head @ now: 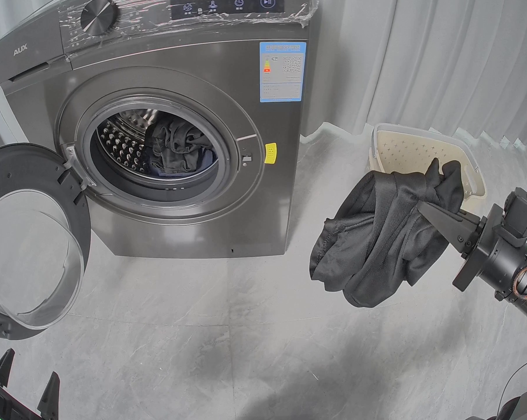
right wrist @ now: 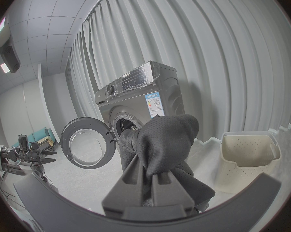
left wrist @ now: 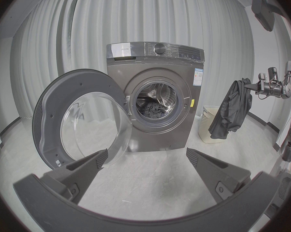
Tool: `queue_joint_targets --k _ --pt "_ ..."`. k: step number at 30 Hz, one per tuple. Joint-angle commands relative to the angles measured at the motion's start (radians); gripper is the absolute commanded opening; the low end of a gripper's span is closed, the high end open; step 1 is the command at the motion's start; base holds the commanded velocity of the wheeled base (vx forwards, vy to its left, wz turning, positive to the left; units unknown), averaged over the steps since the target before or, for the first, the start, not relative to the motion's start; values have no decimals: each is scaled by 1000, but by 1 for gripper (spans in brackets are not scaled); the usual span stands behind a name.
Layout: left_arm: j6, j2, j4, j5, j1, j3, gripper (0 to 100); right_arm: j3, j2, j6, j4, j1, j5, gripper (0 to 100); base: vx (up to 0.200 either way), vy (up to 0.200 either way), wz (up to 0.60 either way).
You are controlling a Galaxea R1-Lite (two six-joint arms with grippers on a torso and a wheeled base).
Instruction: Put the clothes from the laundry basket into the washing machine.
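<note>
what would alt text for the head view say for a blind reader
The right gripper holds a black garment in the air near a beige laundry basket. A grey washing machine stands with its door open and dark clothes in the drum.

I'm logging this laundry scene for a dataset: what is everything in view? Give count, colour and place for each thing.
washing machine: one, dark grey, on the grey floor before the curtain
door: one, grey with clear glass, swung open to the machine's left
clothes in the drum: dark pile, count unclear, inside the machine
laundry basket: one, cream, on the floor right of the machine
black garment: one, black, hanging in the air before the basket
curtain: white, along the back
right gripper: one, black, shut on the black garment
left gripper: one, black, open, low before the door
</note>
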Motion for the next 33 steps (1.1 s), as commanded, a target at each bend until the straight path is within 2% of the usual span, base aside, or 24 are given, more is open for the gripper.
queue_joint_targets --k 1,11,33 --pt "1 -18 0 0 0 16 100 6 0 0 0 0 0 0 0 200 0" --pt "1 -18 0 0 0 16 100 9 1 6 2 6 4 0 0 200 0" --pt "-5 -18 -1 7 0 16 100 1 49 11 -26 9 4 0 0 9 0"
